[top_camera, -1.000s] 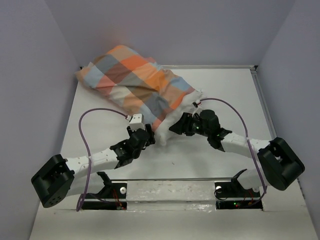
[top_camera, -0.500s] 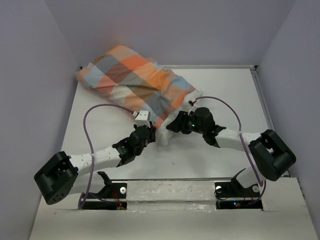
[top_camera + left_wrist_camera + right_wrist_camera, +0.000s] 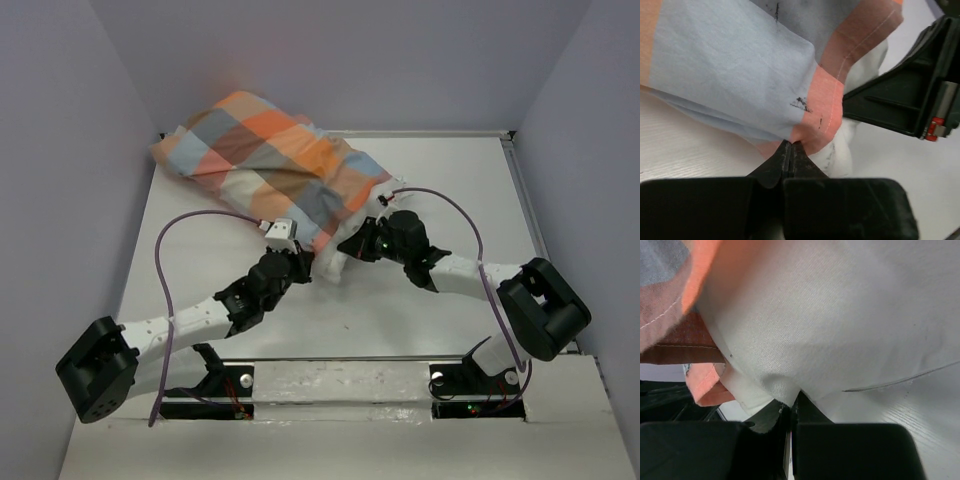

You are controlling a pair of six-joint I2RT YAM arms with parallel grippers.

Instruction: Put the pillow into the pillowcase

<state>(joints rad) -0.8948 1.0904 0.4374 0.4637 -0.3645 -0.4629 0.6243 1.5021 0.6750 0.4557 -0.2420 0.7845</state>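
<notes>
Left fingers point(image 3: 775, 167) clamped on pillowcase point(image 3: 740, 65) hem, right fingers point(image 3: 765, 417) pinching pillow point(image 3: 840, 315) corner, purple cables point(image 3: 200, 213) arching above table point(image 3: 450, 170)

Checked soft fabric pillowcase point(image 3: 265, 165) lies far-left on the white desk point(image 3: 450, 190) w/ the plain white puffy pillow point(image 3: 330, 264) mostly inside, its near corner poking out btwn left end effector point(image 3: 300, 262), at the case hem, & right end effector point(image 3: 352, 246), on that corner.
</notes>
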